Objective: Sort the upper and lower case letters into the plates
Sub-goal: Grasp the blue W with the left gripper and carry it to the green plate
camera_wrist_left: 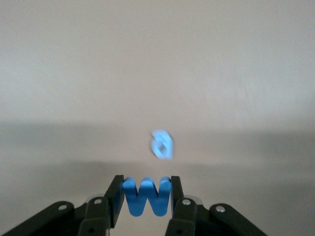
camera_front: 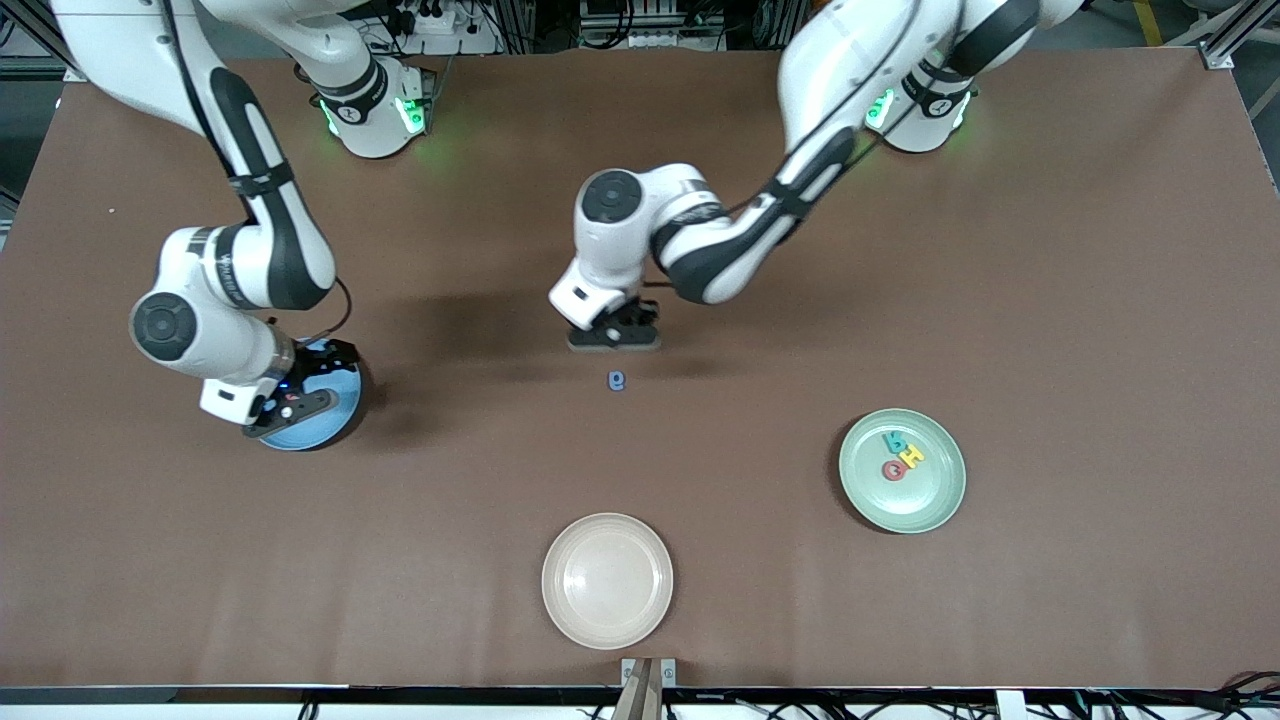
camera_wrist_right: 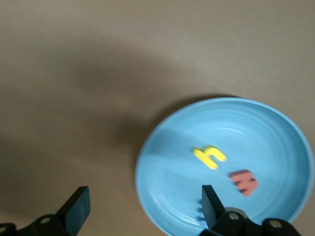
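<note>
My left gripper hangs low over the middle of the table, shut on a blue letter W that stands upright between its fingers. A small blue letter lies loose on the table beside it. My right gripper is open and holds nothing, over the sky blue plate. That plate holds a yellow letter, a red letter and a blue one half hidden by a finger. The mint green plate holds a teal letter, a yellow letter and a red letter.
A beige plate with nothing in it sits near the table's front edge, nearer to the camera than the loose blue letter. The brown tabletop stretches bare toward the left arm's end.
</note>
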Controlling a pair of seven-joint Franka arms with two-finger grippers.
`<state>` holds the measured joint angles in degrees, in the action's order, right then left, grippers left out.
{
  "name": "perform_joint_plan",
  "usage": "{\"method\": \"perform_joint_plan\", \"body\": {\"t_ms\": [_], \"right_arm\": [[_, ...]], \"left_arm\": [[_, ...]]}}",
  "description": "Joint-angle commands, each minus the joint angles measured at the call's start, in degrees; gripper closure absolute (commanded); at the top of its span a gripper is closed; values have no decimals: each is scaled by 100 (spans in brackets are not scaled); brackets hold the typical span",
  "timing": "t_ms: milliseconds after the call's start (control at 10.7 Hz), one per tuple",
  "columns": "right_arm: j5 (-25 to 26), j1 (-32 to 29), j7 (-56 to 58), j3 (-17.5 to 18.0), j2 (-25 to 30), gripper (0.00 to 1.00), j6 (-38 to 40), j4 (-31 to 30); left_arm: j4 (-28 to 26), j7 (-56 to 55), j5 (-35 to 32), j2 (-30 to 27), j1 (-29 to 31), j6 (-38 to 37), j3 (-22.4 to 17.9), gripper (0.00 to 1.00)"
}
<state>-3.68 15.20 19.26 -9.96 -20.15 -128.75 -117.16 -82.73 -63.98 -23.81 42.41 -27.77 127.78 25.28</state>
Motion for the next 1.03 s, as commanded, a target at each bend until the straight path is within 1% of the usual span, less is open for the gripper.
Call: {"method": "perform_joint_plan", "body": {"t_ms": [0, 94, 187, 281, 374, 468, 561, 655, 749, 842, 936], "right_arm": [[-80, 534, -867, -6, -146, 0, 17, 228], [-132, 771, -1175, -6, -225, 0, 8, 307], [-289, 1043, -1422, -6, -313, 0, 34, 430], [-456, 1307, -1633, -6, -435, 0, 60, 631], [-519, 1553, -1888, -6, -585, 0, 69, 851], [-650, 1773, -2178, -6, -769, 0, 69, 1096], [-860, 2045, -2485, -6, -1006, 0, 69, 1369], [-1097, 2335, -2932, -6, -1286, 0, 26, 1667], [-1178, 2660, -3537, -6, -1576, 0, 8, 2027], [-1153, 2924, -3969, -15, -1823, 0, -18, 2318], [-1152, 3075, -4000, -15, -1999, 0, -210, 2460]], "left_arm": [[-261, 733, -115, -583, 805, -393, 56, 100], [-261, 1321, -80, -611, 1226, -586, 82, 100], [-261, 1831, -54, -611, 1665, -649, 83, 100], [-296, 2089, -45, -577, 2035, -658, 83, 100], [-566, 2439, -62, -585, 2465, -763, 65, 100], [-856, 3026, -115, -620, 3000, -781, 65, 100], [-937, 3284, -115, -603, 3397, -781, 65, 100], [-938, 3330, -124, -524, 3566, -781, 65, 100], [-894, 3339, -133, -463, 3655, -773, 48, 100], [-850, 3444, -133, -436, 3752, -738, 47, 62], [-841, 3767, -115, -444, 3814, -685, 47, 1]]}}
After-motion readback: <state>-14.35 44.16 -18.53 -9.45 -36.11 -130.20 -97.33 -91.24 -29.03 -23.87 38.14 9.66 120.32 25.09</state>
